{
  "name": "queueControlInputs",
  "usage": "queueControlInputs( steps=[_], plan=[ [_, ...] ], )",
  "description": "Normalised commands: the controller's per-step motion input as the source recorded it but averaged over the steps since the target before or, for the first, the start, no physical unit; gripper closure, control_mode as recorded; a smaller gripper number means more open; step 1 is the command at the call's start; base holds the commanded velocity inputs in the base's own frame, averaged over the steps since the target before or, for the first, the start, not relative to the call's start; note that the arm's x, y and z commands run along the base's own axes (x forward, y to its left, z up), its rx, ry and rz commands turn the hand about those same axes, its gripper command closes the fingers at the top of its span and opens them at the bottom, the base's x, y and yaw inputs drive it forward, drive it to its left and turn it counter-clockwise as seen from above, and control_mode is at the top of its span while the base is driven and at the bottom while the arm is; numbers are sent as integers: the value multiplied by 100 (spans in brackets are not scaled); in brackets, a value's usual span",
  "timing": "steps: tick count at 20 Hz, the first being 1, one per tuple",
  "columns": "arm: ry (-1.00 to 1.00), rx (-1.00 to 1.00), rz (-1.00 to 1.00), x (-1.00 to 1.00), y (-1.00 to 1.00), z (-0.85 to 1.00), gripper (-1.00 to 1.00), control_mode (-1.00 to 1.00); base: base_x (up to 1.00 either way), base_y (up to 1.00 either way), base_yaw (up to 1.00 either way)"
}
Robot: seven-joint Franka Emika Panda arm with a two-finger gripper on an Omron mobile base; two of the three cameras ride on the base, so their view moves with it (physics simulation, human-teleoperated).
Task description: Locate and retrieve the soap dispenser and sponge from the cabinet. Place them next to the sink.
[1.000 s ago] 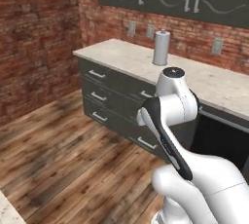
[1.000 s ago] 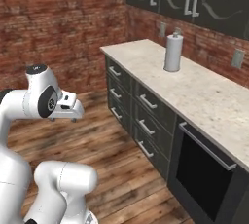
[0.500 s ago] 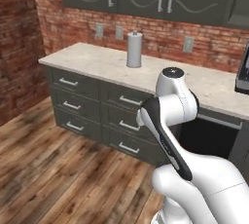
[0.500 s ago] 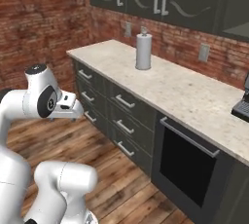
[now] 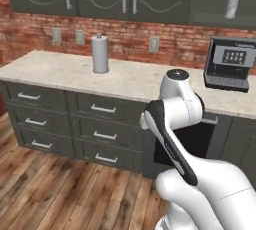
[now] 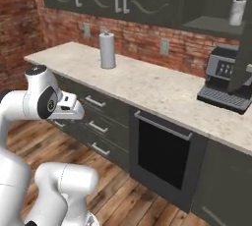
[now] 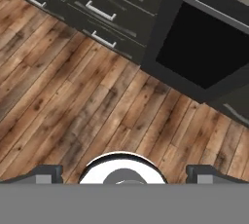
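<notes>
My gripper (image 7: 124, 174) was wide open, empty — soap dispenser (image 6: 237, 10) sat up in the cabinet (image 6: 211, 23), above the coffee machine (image 6: 224, 78).

On the counter (image 5: 60, 71): 1 paper towel roll (image 5: 100, 54), 1 coffee machine (image 5: 229, 64). In the open cabinet (image 6: 211, 4): 1 soap dispenser (image 6: 237, 9). On the brick wall: 3 outlets (image 5: 80, 36). Under the counter: 1 oven (image 6: 165, 158), 6 drawers (image 5: 100, 109) visible.

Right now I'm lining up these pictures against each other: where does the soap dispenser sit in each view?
Left base view: soap dispenser, top right, in the upper cabinet.
Right base view: top right, on the cabinet shelf.
Hand view: not in it.
Shared landmark: coffee machine beneath it.
</notes>
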Motion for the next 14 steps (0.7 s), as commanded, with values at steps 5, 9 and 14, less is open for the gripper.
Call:
queueControlInputs(
  steps=[5, 9, 14],
  plan=[
    [0, 0, 0, 0, 0, 0, -100, 100, 7, 3, -46],
    [0, 0, 0, 0, 0, 0, -100, 100, 7, 2, -46],
    [0, 0, 0, 0, 0, 0, -100, 100, 24, 16, -41]
  ],
)
